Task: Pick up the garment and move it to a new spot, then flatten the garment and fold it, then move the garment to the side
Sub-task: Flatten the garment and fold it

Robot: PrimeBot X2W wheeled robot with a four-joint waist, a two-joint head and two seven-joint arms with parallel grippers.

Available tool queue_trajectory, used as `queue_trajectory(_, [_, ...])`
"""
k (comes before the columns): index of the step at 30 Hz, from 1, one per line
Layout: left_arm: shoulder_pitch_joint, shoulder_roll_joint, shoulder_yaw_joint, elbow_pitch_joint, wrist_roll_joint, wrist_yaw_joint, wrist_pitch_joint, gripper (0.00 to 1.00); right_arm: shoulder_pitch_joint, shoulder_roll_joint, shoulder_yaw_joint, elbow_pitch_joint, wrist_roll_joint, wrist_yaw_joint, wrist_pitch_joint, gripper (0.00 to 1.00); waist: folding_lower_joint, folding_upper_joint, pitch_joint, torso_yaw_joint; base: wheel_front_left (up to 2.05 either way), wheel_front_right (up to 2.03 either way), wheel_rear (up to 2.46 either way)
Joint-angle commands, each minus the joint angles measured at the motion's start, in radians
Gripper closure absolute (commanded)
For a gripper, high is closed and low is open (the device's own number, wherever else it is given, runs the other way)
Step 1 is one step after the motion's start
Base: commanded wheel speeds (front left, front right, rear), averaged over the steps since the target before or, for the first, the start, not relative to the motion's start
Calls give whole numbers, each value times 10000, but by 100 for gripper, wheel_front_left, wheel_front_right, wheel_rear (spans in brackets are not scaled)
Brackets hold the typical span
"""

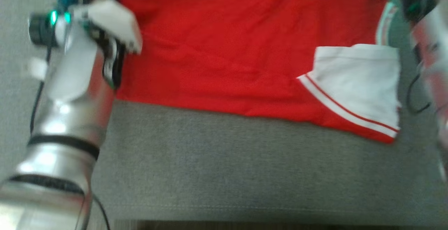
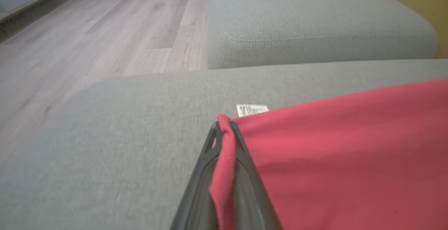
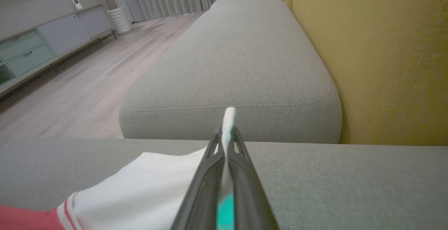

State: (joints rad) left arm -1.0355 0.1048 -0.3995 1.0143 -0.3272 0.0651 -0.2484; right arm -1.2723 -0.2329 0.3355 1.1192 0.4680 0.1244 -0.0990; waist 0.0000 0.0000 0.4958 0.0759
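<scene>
The left forearm [image 1: 66,118], pale and shiny, rises from 8 o'clock in the head view toward 10 o'clock, its wrist bent down at the left edge of the garment [image 1: 227,48]. In its wrist view the left gripper [image 2: 224,126] is pinched together on a fold of red hem, with a small white label [image 2: 252,110] just beyond it at 12 o'clock. The right arm [image 1: 430,48], blurred, comes in at 2 o'clock. The right gripper [image 3: 227,133] is clamped on the edge of the far white sleeve, while the near one lies free at 3 o'clock.

The garment lies spread and mostly smooth across the grey sofa seat [image 1: 227,160], from 10 to 2 o'clock. From that, the placing looks done and the flattening is in hand, with both edges gripped low. Folding and moving it aside appear to remain. Beyond are the wood floor [image 2: 87,48] and a yellow backrest [image 3: 385,65].
</scene>
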Motion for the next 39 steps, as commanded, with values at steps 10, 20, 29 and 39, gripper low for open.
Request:
queue_trajectory(10, [2691,991,938,-507,-418,94,-131,100,3725,165,1752,-2915,2975,63,498,100,0,0,-1928,-1602,0,0,0])
queue_trajectory(20, [4511,882,1214,-846,-511,198,-132,100,6727,-30,2172,-4637,4571,63,848,100,0,0,-2732,-2028,0,0,0])
queue_trajectory(29, [5670,498,1531,-2784,114,711,-133,0,7565,233,1587,-4235,4304,63,-133,0,0,0,-3106,-1598,0,0,0])
queue_trajectory(39, [7565,-133,2000,-4926,573,935,-133,0,7428,347,1070,-2738,2981,63,-780,0,0,0,-3496,-848,0,0,0])
